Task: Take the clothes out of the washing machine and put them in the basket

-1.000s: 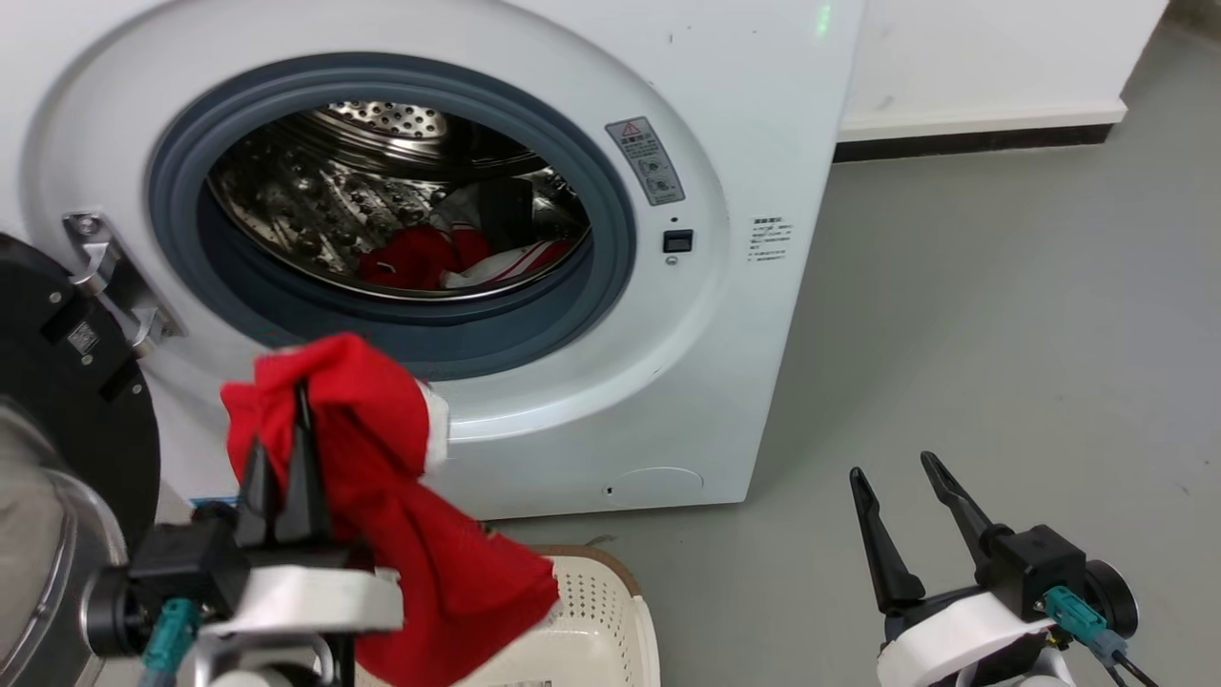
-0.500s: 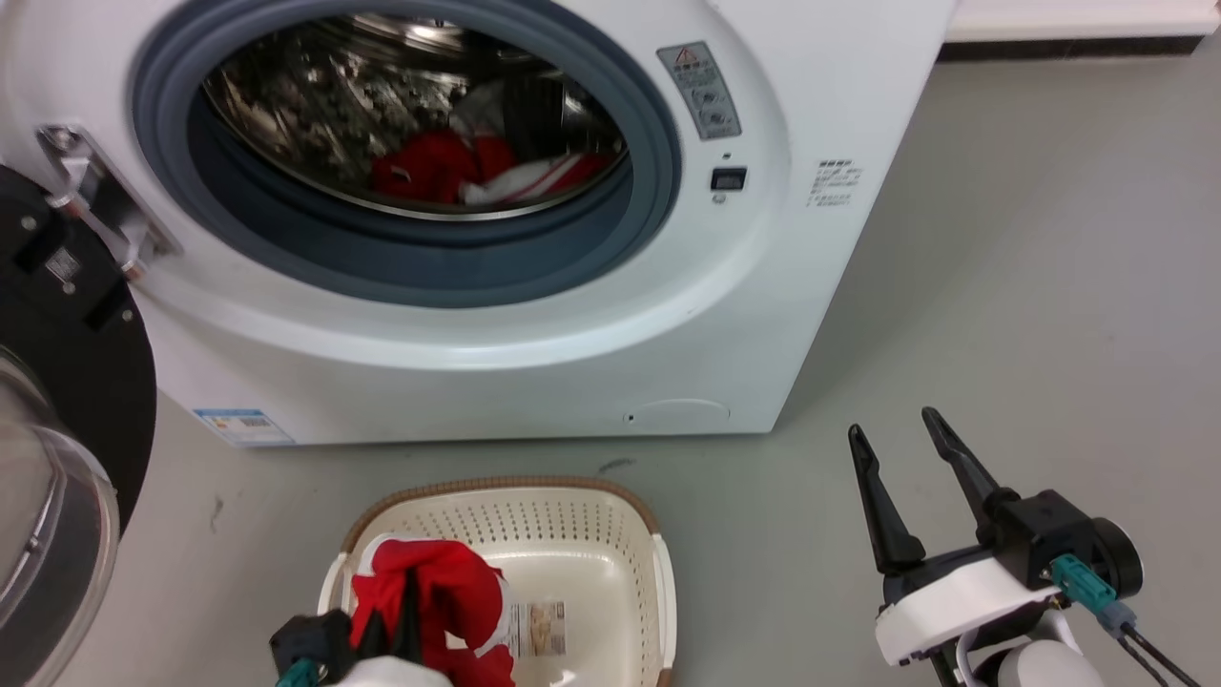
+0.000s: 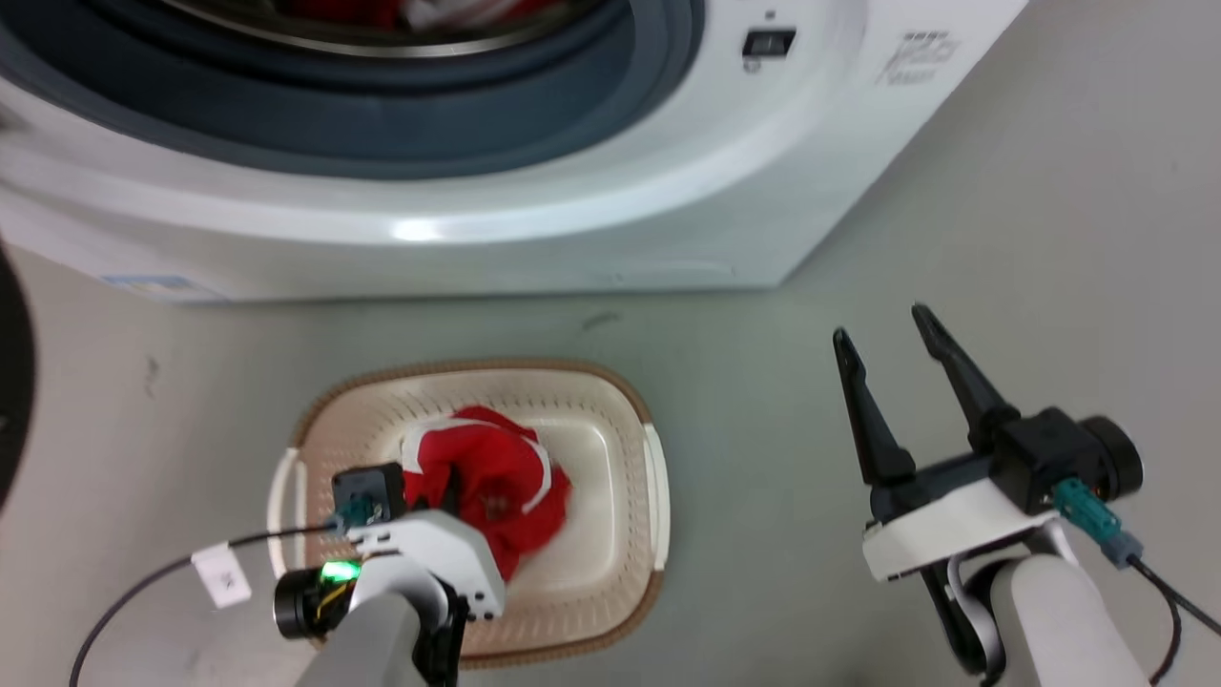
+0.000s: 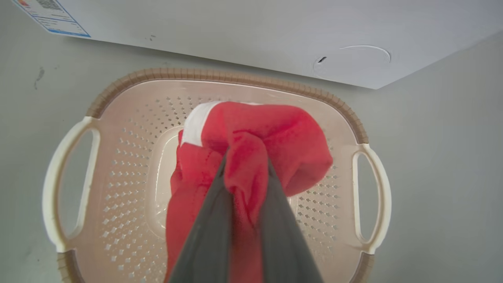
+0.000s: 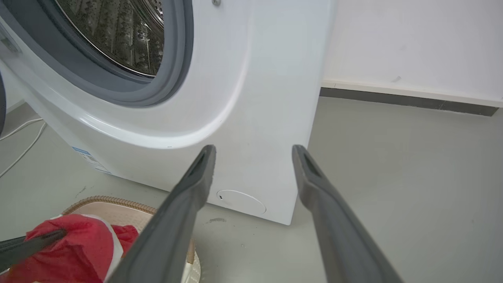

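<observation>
1. Clothes (image 3: pixel 496 482) drop-off! Washing machine (image 3: pixel 572 229) just behind basket (image 3: pixel 630 401), more red in drum.
2. Basket: red garment bunched over its middle.
3. Left gripper (image 4: pixel 246 157) above basket, clamped on garment.
4. Right gripper (image 3: pixel 879 322) beside basket, fingers apart, empty.
5. Step: placing. Next, prob.: release, lift clear w/o snagging.

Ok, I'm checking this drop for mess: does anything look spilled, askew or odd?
Nothing stands out. The red garment is inside the basket, none of it over the rim, pinched by the left end effector. The basket stands level before the washing machine.
</observation>
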